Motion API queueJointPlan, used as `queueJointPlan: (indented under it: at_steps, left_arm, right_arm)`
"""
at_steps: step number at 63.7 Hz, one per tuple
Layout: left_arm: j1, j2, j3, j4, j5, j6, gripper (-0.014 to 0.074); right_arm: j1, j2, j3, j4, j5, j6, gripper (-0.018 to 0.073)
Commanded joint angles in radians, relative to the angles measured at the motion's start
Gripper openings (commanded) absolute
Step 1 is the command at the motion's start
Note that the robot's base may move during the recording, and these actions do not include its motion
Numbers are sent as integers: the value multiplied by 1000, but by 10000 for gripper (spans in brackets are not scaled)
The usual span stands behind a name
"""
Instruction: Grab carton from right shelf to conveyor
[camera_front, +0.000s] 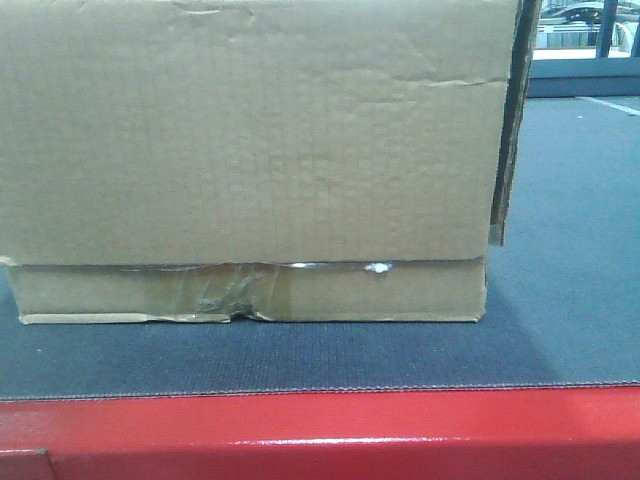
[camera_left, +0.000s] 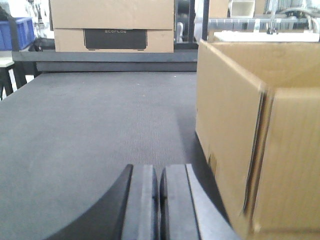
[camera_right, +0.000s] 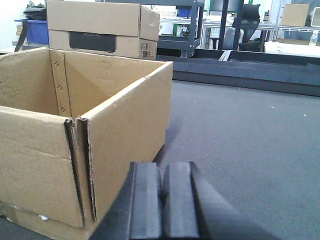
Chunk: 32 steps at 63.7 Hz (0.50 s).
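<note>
The brown carton (camera_front: 250, 150) stands on the dark grey conveyor belt (camera_front: 570, 300), above the red frame (camera_front: 320, 435). Its lower band carries crinkled clear tape. It is open at the top. In the left wrist view the carton (camera_left: 260, 135) is to the right of my left gripper (camera_left: 159, 200), which is shut and empty just beside the carton's left wall. In the right wrist view the carton (camera_right: 85, 135) is to the left of my right gripper (camera_right: 162, 200), which is shut and empty beside its right wall. The right shelf is out of view.
A second cardboard box (camera_left: 112, 25) with a black label stands beyond the belt's far edge; it also shows in the right wrist view (camera_right: 100, 27). Blue bins (camera_left: 22, 30) sit at the far left. Racks and tables (camera_right: 240, 25) are in the background.
</note>
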Motion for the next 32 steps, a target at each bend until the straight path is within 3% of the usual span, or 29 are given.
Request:
queueJointPlan:
  at_steps: [1, 3, 4, 7, 32]
  left_arm:
    - [5, -48, 76, -6, -120, 8, 15]
    - [5, -53, 76, -6, -142, 8, 15]
    - [5, -53, 76, -6, -80, 8, 15]
    - [5, -53, 76, -6, -37, 8, 15]
    - [5, -53, 76, -6, -32, 8, 15]
  right_arm:
    - [-5, -4, 3, -18, -27, 4, -61]
    - [-5, -4, 3, -18, -27, 4, -61]
    - [-5, -4, 3, -18, -27, 4, -61]
    - [-5, -4, 3, -18, -27, 4, -61]
    - [-5, -4, 3, -18, -27, 4, -61]
